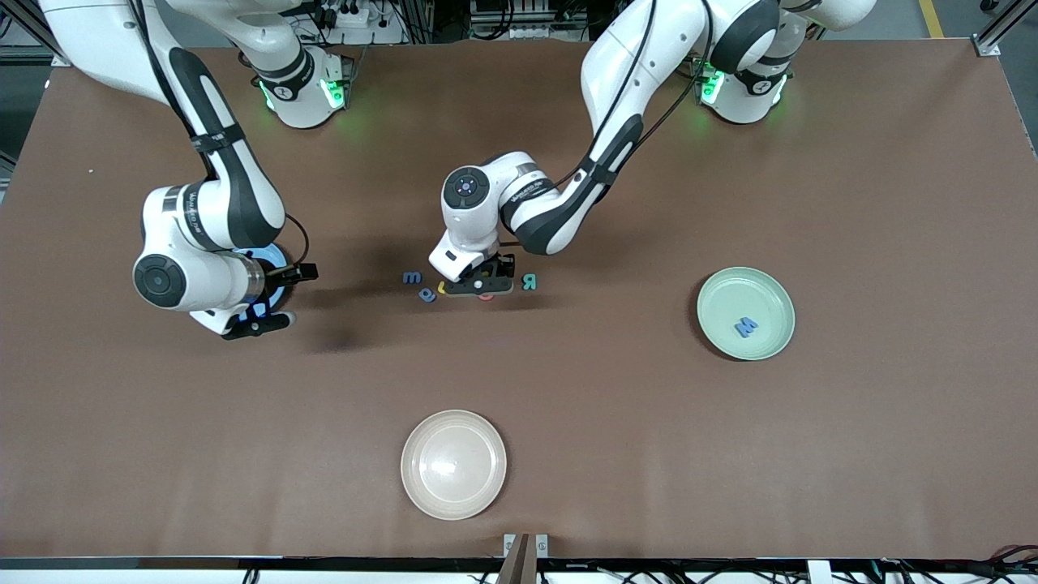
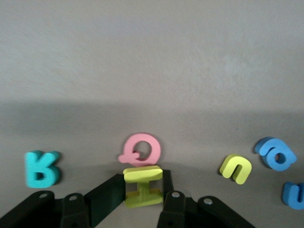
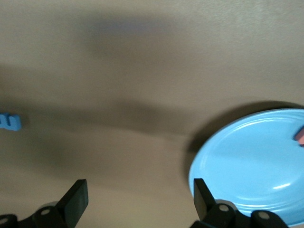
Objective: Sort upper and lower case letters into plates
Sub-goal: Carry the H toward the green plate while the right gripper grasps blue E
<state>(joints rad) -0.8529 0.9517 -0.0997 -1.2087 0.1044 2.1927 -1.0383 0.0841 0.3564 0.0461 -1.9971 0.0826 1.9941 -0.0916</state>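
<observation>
Toward the right arm's end of the tabletop, we see the right gripper with fingers spread over the light blue plate. Mid-tabletop, the left gripper pinches a yellow letter among loose letters; the mint green plate holds a blue letter.

Brown table bears three plates and loose letters.
</observation>
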